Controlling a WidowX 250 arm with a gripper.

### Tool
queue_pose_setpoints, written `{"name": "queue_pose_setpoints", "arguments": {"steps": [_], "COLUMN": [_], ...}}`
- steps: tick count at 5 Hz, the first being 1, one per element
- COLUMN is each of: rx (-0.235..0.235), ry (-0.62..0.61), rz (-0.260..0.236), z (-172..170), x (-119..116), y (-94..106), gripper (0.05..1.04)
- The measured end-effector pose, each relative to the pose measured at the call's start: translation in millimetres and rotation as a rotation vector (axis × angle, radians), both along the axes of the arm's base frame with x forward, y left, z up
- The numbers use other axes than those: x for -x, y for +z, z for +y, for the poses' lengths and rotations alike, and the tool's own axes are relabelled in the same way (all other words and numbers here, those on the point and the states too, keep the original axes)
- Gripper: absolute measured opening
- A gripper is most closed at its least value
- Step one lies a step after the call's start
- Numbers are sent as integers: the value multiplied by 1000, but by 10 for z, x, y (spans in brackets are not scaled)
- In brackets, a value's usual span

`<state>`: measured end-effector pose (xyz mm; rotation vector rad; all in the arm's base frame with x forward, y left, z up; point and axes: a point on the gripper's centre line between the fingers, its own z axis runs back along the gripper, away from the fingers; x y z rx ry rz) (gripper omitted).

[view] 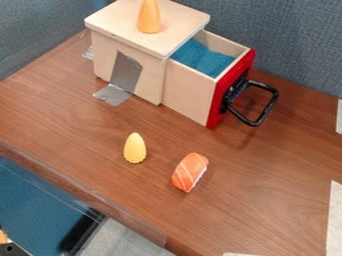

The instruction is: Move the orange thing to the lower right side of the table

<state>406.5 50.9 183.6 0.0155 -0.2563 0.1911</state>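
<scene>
Brown wood-grain table (267, 210): orange sushi-like piece (190, 172), rounded, white stripes, white edge. Gripper state: can't tell.

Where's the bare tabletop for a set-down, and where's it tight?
The table is bare from the orange-and-white sushi to the white strip at right; also left of the yellow corn, between the silver tape and the near edge. Tighter: between corn and sushi, and around the open drawer and its black handle.

Orange sushi piece (190, 172), white stripes, lying slanted on brown wooden table (267, 200), near yellow corn (135, 148).
</scene>
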Motion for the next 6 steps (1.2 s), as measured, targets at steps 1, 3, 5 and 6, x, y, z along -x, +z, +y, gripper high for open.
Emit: {"name": "queue_pose_setpoints", "arguments": {"steps": [1,3,5,6], "rx": [9,24,20,-6], "ry": [-4,-191,-283,-331], "rz": [36,51,139,148], "z": [-11,-321,-527,-641], "x": [9,608,1217,1365], "y": [-140,-193,-740,-1035], "gripper": [1000,1000,1000,1000]}}
